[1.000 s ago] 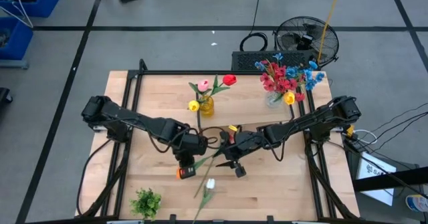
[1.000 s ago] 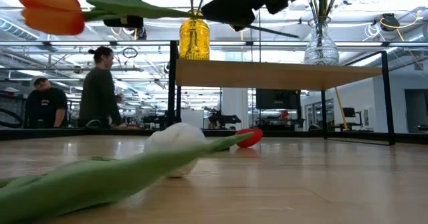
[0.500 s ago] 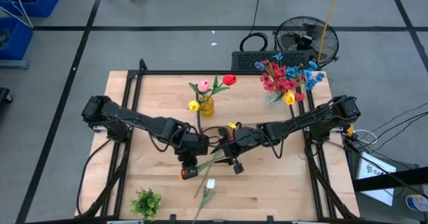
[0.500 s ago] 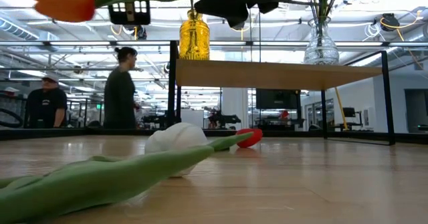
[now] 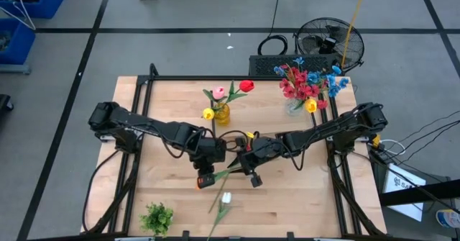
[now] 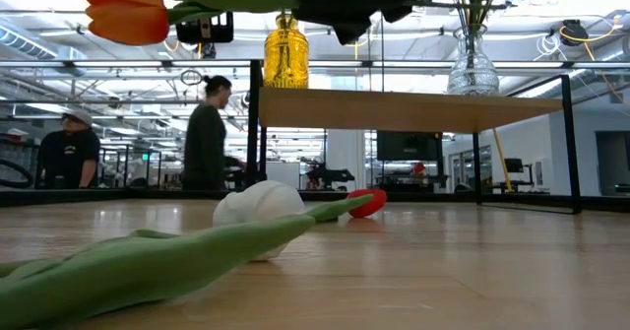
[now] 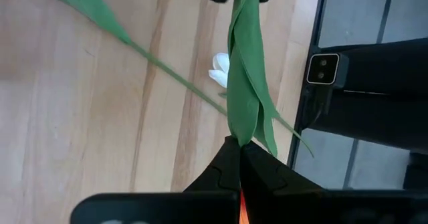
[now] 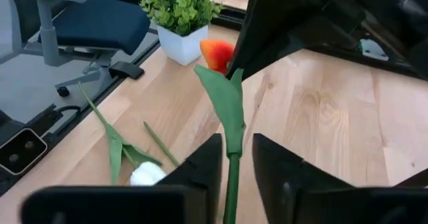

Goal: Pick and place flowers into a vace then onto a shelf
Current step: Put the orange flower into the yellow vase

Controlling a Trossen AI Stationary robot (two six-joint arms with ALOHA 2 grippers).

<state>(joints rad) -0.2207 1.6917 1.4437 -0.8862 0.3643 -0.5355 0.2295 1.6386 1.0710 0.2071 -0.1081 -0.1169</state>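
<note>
You've got a white tulip (image 5: 226, 198) lying near the table's (image 5: 302, 205) front edge, with a leafy clump (image 5: 156, 216) at the front left corner. Mid-table, both grippers meet on one orange tulip (image 6: 123, 10), held off the wood. Left gripper (image 5: 205, 178) is clamped shut on it just behind the bloom. Right gripper (image 5: 248, 170) straddles the stem, fingers (image 8: 277, 164) partly apart, contact unclear. Open wood on both sides. Farther back: shelf (image 6: 404, 106) with yellow vase (image 6: 285, 52) and clear vase (image 6: 472, 69), both holding flowers. A red tulip (image 6: 366, 203) lies beneath. People stand beyond the table.
</note>
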